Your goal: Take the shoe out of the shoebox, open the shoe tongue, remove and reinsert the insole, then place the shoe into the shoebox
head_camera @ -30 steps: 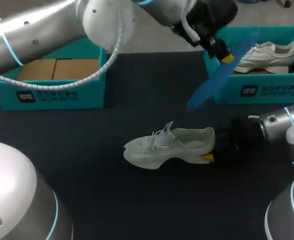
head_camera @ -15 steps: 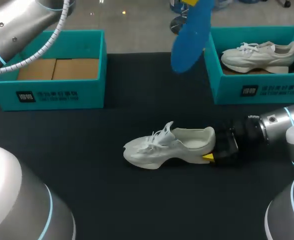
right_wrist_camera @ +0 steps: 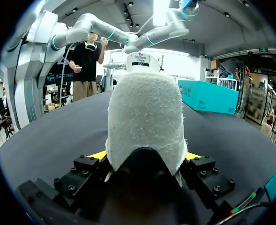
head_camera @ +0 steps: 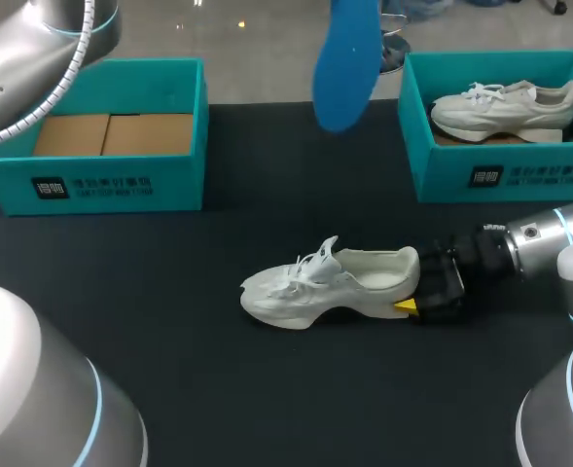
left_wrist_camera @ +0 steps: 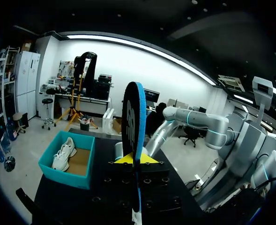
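A white shoe (head_camera: 330,282) stands upright in the middle of the black table, toe to the left. My right gripper (head_camera: 414,295) is at its heel; in the right wrist view the heel (right_wrist_camera: 145,117) fills the gap between the two yellow tips and touches both, so my right gripper (right_wrist_camera: 145,157) is shut on the shoe. The blue insole (head_camera: 344,63) hangs high over the table's far edge. In the left wrist view the insole (left_wrist_camera: 134,119) stands on edge, pinched by my left gripper (left_wrist_camera: 137,159).
A teal shoebox (head_camera: 101,185) with a bare cardboard floor stands at the back left. At the back right, a second teal shoebox (head_camera: 500,175) holds another white shoe (head_camera: 505,105). My left arm (head_camera: 33,49) crosses the upper left corner.
My left gripper has lifted the blue insole up and to the left, and the gripper itself has risen out of the head view. The shoe and right gripper have stayed put.
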Tool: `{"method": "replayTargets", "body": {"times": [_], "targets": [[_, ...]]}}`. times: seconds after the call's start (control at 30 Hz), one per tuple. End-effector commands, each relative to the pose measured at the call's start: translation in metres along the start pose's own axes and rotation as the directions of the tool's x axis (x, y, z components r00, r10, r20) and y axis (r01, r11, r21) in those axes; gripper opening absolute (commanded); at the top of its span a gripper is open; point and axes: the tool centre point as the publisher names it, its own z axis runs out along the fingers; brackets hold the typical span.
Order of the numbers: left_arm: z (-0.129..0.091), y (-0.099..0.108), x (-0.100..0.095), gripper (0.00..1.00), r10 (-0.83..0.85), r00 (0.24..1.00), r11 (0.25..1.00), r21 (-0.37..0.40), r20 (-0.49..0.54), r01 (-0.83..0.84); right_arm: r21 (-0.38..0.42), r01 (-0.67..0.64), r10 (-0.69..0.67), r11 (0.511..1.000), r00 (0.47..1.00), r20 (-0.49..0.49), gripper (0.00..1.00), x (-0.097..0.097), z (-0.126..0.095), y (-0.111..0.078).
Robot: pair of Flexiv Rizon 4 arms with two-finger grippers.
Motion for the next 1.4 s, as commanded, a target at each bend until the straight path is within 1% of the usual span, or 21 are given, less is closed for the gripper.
{"method": "replayTargets", "body": {"times": [0.03, 0.17, 0.23, 0.27, 0.3, 0.4, 0.43, 0.47, 0.53, 0.7, 0.83, 1.03, 1.23, 1.33, 1.37, 1.4], "targets": [[0.001, 0.003, 0.002, 0.00, 0.001, 1.000, 1.000, 0.013, 0.004, -0.001, 0.003, 0.000, 0.000, 1.000, 1.000, 0.001, 0.00, 0.001, 0.001, -0.002], [0.001, 0.003, 0.002, 0.00, 0.001, 1.000, 1.000, 0.013, 0.004, -0.001, 0.003, 0.000, 0.000, 1.000, 1.000, 0.001, 0.00, 0.001, 0.001, -0.002], [-0.003, -0.003, -0.010, 0.00, -0.046, 0.999, 0.999, 0.021, -0.018, 0.046, 0.003, 0.000, 0.000, 1.000, 1.000, 0.001, 0.00, 0.001, 0.001, -0.002], [-0.008, -0.007, -0.016, 0.00, -0.081, 0.995, 0.996, 0.023, -0.059, 0.082, 0.003, 0.000, 0.000, 1.000, 1.000, 0.001, 0.00, 0.001, 0.001, -0.002], [-0.011, -0.010, -0.021, 0.00, -0.104, 0.992, 0.994, 0.029, -0.072, 0.106, 0.003, 0.000, 0.000, 1.000, 1.000, 0.001, 0.00, 0.001, 0.001, -0.002], [-0.026, -0.022, -0.041, 0.00, -0.159, 0.983, 0.985, 0.057, -0.093, 0.165, 0.003, 0.000, 0.000, 1.000, 1.000, 0.001, 0.00, 0.001, 0.001, -0.002], [-0.031, -0.024, -0.048, 0.00, -0.178, 0.978, 0.981, 0.065, -0.105, 0.185, 0.003, 0.000, 0.000, 1.000, 1.000, 0.001, 0.00, 0.001, 0.001, -0.002], [-0.036, -0.028, -0.054, 0.00, -0.208, 0.969, 0.973, 0.075, -0.137, 0.219, 0.003, 0.000, 0.000, 1.000, 1.000, 0.001, 0.00, 0.001, 0.001, -0.002], [-0.047, -0.034, -0.068, 0.00, -0.240, 0.958, 0.962, 0.095, -0.154, 0.256, 0.003, 0.000, 0.000, 1.000, 1.000, 0.001, 0.00, 0.001, 0.001, -0.002], [-0.064, -0.041, -0.086, 0.00, -0.276, 0.946, 0.944, 0.135, -0.172, 0.301, 0.003, 0.000, 0.000, 1.000, 1.000, 0.001, 0.00, 0.001, 0.001, -0.002], [-0.068, -0.041, -0.092, 0.00, -0.292, 0.940, 0.938, 0.143, -0.175, 0.317, 0.003, 0.000, 0.000, 1.000, 1.000, 0.001, 0.00, 0.001, 0.001, -0.002], [-0.067, -0.042, -0.098, 0.00, -0.308, 0.935, 0.929, 0.156, -0.173, 0.335, 0.003, 0.000, 0.000, 1.000, 1.000, 0.001, 0.00, 0.001, 0.001, -0.002], [-0.066, -0.042, -0.097, 0.00, -0.323, 0.929, 0.925, 0.150, -0.180, 0.350, 0.003, 0.000, 0.000, 1.000, 1.000, 0.001, 0.00, 0.001, 0.001, -0.002], [-0.065, -0.039, -0.093, 0.00, -0.325, 0.928, 0.923, 0.152, -0.180, 0.353, 0.003, 0.000, 0.000, 1.000, 1.000, 0.001, 0.00, 0.001, 0.001, -0.002], [-0.065, -0.039, -0.093, 0.00, -0.325, 0.928, 0.923, 0.152, -0.180, 0.353, 0.003, 0.000, 0.000, 1.000, 1.000, 0.001, 0.26, 0.001, 0.001, -0.002], [-0.065, -0.039, -0.093, 0.00, -0.325, 0.928, 0.923, 0.152, -0.180, 0.353, 0.003, 0.002, -0.002, 1.000, 1.000, 0.002, 1.00, 0.001, 0.002, -0.002]]}}
